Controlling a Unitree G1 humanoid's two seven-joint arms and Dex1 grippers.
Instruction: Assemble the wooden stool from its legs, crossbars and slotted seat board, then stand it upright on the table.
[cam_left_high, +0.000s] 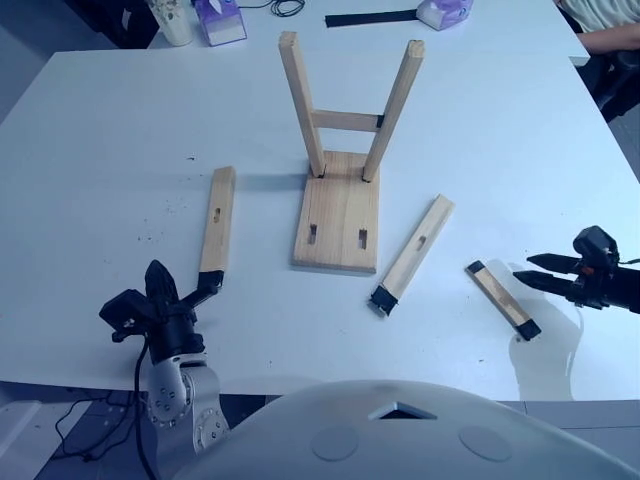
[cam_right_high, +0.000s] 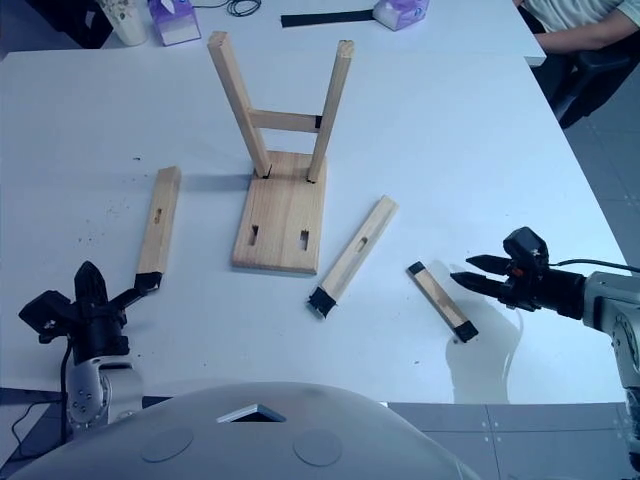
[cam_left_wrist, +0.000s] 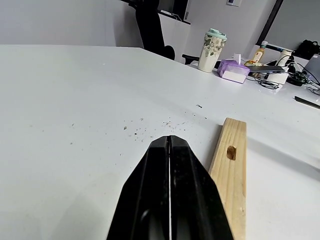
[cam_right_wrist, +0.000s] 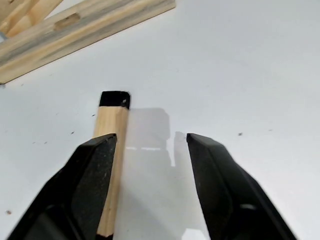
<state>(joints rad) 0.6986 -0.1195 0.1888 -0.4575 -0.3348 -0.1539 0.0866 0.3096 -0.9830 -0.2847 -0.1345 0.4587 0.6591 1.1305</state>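
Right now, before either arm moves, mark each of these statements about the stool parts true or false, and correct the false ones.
1. The seat board carries two upright legs joined by a crossbar. True.
2. The left gripper is clamped on a leg. False: it is shut on nothing; a loose leg lies on the table beside it.
3. The right gripper is open, by the loose crossbar. True.
4. All four legs are fitted. False: a second loose leg lies right of the seat board.
5. The seat board has two empty slots. True.
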